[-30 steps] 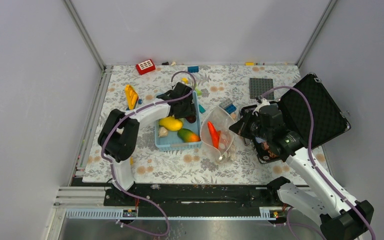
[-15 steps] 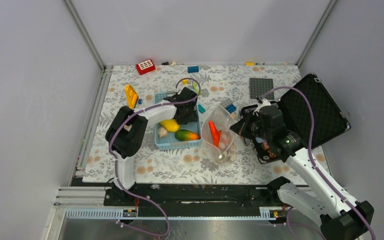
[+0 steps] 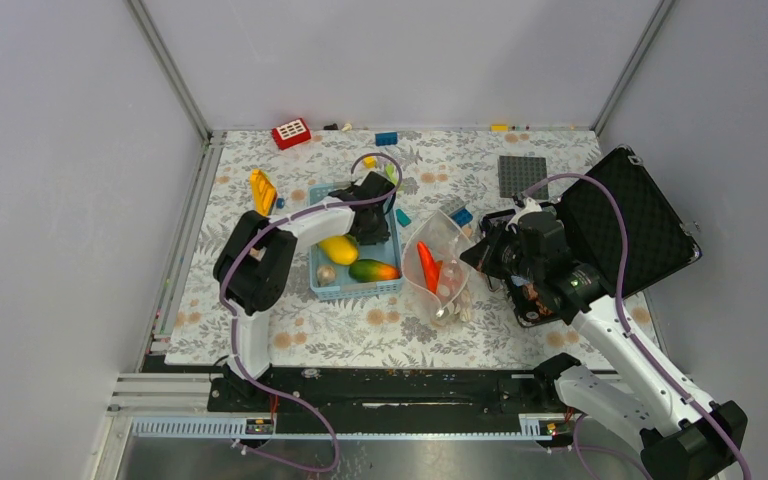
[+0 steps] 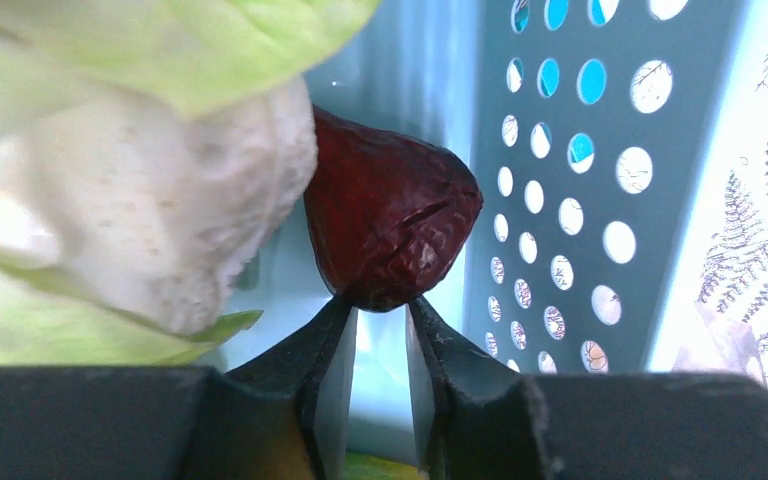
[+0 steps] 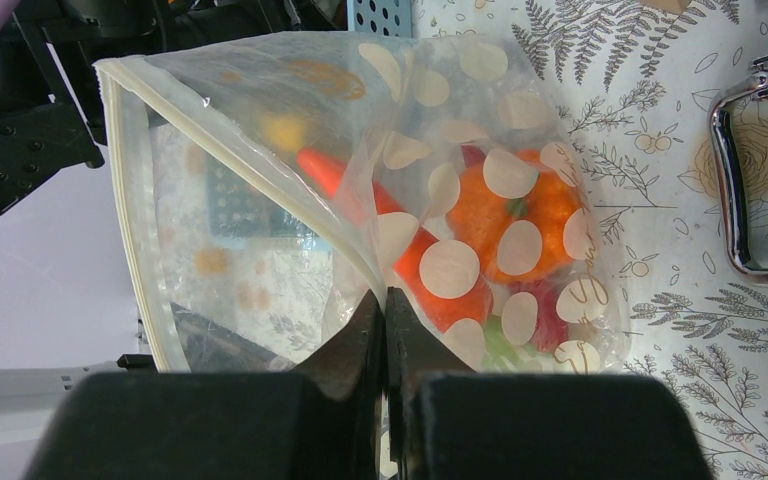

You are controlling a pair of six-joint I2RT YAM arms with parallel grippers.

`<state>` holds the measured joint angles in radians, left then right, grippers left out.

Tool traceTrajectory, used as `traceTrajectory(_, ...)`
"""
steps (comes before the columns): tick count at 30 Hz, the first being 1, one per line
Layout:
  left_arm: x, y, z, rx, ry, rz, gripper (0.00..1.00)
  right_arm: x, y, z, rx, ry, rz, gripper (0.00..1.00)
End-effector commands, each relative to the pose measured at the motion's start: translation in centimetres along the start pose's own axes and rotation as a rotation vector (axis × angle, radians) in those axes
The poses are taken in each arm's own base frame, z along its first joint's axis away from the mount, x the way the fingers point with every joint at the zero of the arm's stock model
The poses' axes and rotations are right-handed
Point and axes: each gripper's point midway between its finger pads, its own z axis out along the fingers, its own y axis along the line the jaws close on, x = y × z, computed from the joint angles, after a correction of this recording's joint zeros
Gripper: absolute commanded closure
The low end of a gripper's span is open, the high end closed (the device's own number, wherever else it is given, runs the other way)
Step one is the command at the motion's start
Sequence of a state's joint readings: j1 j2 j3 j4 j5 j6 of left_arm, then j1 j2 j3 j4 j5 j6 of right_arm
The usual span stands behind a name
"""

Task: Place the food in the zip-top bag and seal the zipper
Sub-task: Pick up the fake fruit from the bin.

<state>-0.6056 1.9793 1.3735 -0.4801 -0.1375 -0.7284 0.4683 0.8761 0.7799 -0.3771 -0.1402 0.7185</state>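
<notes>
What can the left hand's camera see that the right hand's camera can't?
Only the left wrist view: the left gripper pinching the tip of a dark red food piece, next to a white-green cauliflower.
Only the right wrist view: the right gripper shut on the open polka-dot bag, an orange carrot and a round orange piece inside it, plus a shiny metal handle.
Both: the flowery tablecloth and the holey blue basket, though the right wrist view shows only a corner of it.
</notes>
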Motion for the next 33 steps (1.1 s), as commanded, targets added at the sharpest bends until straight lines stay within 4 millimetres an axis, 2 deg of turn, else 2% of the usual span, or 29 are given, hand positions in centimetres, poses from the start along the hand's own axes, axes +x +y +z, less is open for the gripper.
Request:
traceTrajectory(1, -3.5, -1.1, -1.7, 0.010, -0.109, 0.009, 0.76, -0.3, -0.5, -0.1, 0.019, -0.018, -0.008, 1.00)
traceTrajectory(3, -4.1, -1.1, -1.9, 0.006, -0.128, 0.016, 0.72, -0.3, -0.5, -0.1, 0.018, -0.019, -0.010, 1.00)
traceTrajectory(5, -4.4, -1.3, -1.8, 0.003, -0.134, 0.022, 0.61, -0.4, -0.5, -0.1, 0.020, -0.020, -0.010, 1.00)
traceTrajectory(7, -4.7, -1.5, -1.5, 0.003, -0.138, 0.025, 0.54, -0.4, -0.5, -0.1, 0.020, -0.020, -0.011, 1.00)
traceTrajectory(12, -5.2, -1.7, -0.3, -0.020, -0.138, 0.031, 0.42, -0.4, -0.6, 0.0, 0.025, -0.021, -0.014, 1.00)
traceTrajectory(24, -5.5, -1.2, 2.7, -0.081, -0.129, 0.015, 0.42, -0.5, -0.8, 0.3, 0.036, -0.018, -0.022, 1.00)
traceTrajectory(30, -5.5, -0.6, 3.4, -0.115, -0.138, 0.004, 0.49, -0.5, -0.8, 0.4, 0.038, -0.015, -0.022, 1.00)
traceTrajectory(33, -5.8, 0.2, 3.4, -0.156, -0.160, -0.012, 0.50, -0.4, -0.8, 0.4, 0.040, -0.012, -0.022, 1.00)
